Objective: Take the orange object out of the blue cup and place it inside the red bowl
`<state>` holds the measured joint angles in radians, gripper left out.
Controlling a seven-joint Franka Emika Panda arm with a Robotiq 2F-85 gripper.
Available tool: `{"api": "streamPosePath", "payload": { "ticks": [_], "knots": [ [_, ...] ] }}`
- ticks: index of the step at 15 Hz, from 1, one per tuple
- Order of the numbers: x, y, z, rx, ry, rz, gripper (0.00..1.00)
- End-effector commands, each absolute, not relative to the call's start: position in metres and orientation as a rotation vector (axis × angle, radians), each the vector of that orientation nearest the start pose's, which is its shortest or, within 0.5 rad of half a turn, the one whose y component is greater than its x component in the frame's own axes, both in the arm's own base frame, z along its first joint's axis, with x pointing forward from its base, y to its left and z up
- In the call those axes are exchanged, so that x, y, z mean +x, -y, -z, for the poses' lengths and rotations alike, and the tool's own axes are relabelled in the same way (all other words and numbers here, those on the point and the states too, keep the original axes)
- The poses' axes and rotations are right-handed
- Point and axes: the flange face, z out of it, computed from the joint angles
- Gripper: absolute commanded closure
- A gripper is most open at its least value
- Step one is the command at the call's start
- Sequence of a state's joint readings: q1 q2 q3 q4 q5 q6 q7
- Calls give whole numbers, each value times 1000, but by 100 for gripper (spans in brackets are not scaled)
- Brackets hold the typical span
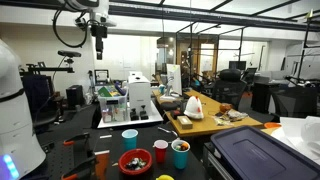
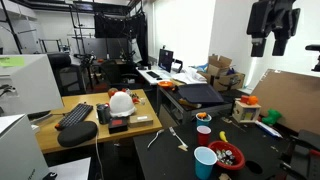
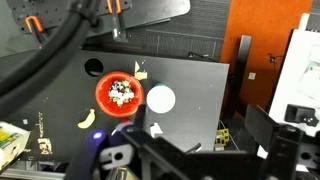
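The blue cup [image 1: 180, 154] stands on the black table at the right end of the group of cups, with the orange object [image 1: 180, 144] showing at its mouth. It also shows in an exterior view [image 2: 204, 119]. The red bowl [image 1: 135, 161] sits near the table's front edge and holds small bits. It shows in the other views too [image 2: 228, 156] [image 3: 120, 93]. My gripper [image 1: 98, 42] [image 2: 270, 45] hangs high above the table, open and empty. In the wrist view its dark jaws [image 3: 200, 150] fill the bottom, and I cannot make out the blue cup.
A paler light-blue cup [image 1: 130, 138] [image 2: 205, 162] [image 3: 160, 98] and a small red cup [image 1: 160, 151] [image 3: 93, 66] stand beside the bowl. A yellow piece [image 3: 87, 119] lies by the bowl. A wooden desk [image 1: 215, 125] with clutter adjoins the black table.
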<state>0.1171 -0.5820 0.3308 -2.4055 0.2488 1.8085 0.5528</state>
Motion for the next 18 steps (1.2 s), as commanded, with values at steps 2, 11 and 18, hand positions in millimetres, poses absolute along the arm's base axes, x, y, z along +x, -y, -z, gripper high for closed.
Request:
{"api": "streamPosePath", "payload": {
  "ticks": [2,11,18],
  "knots": [
    [332,-193,-505,-3088,-364,-85,0],
    [382,-162,-498,-3078,-499,-61,0],
    [444,-141,-459,-2989,-556,-86,0]
  ]
}}
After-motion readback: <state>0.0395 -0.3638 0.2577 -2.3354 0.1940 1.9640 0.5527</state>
